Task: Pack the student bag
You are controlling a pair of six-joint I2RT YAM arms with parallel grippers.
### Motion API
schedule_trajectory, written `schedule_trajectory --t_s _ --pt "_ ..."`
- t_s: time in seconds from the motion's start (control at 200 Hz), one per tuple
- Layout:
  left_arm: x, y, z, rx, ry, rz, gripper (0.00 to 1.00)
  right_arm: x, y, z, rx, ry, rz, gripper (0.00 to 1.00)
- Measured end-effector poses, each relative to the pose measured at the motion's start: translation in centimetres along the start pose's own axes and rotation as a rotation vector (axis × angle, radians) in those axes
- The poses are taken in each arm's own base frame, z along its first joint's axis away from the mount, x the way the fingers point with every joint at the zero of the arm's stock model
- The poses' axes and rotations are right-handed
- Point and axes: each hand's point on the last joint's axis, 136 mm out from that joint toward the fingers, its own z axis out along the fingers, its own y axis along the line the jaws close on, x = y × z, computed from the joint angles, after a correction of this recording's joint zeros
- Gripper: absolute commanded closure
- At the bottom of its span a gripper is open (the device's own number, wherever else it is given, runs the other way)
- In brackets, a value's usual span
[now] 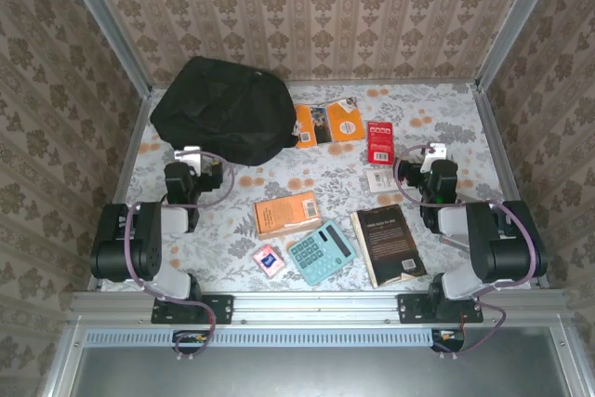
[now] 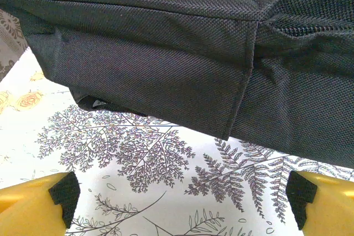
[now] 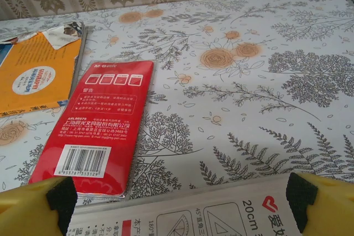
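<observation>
Bag: the big black soft cloth student bag [image 1: 221, 123] lies in the far left corner of the table [image 1: 465, 118], which has a flower-print cloth on it.
Left gripper: the left gripper [image 2: 182, 194] sits just in front of the bag. Its yellow fingers with black pads [image 2: 65, 192] are spread wide and hold nothing.
Left wrist view: shows the bag's woven cloth and a seam up close. A small dark tag peeks out under its edge.
Right gripper: the right gripper [image 3: 182, 197] is close to the right edge of the table, spread wide, with nothing in it.
Writing: the flat white packet [image 3: 221, 214] right under the right gripper says "20cm", "45°" and "180°".
Red packet: the flat red plastic packet [image 3: 97, 125] has white Chinese writing and a barcode. The numbers under the barcode are small but can be made out.
Orange book: the thin orange book [image 3: 33, 73] has a round white label, too blurry to read.
Top view: between the arms lie an orange box [image 1: 287, 213], a blue-green calculator [image 1: 321, 251], a dark brown book [image 1: 389, 244] and a small pink card [image 1: 268, 259].
</observation>
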Motion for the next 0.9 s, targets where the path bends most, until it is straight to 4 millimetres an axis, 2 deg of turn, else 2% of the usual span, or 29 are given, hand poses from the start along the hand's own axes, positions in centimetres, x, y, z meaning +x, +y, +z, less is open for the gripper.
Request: schedule_trajectory --t_s 0.36,0.795,0.9 --pt "0.0 0.0 0.0 0.001 0.000 0.002 0.00 -0.8 0.8 0.4 -0.037 -0.010 -0.025 0.00" --pt "-0.1 0.0 0.0 -0.002 -0.002 0.007 0.00 -0.7 0.8 0.5 -0.039 -0.008 -0.029 0.00" --pt "-1.1 -0.5 -0.8 -0.052 -0.011 0.052 0.00 -0.7 0.9 0.5 -0.039 -0.008 -0.032 0.00"
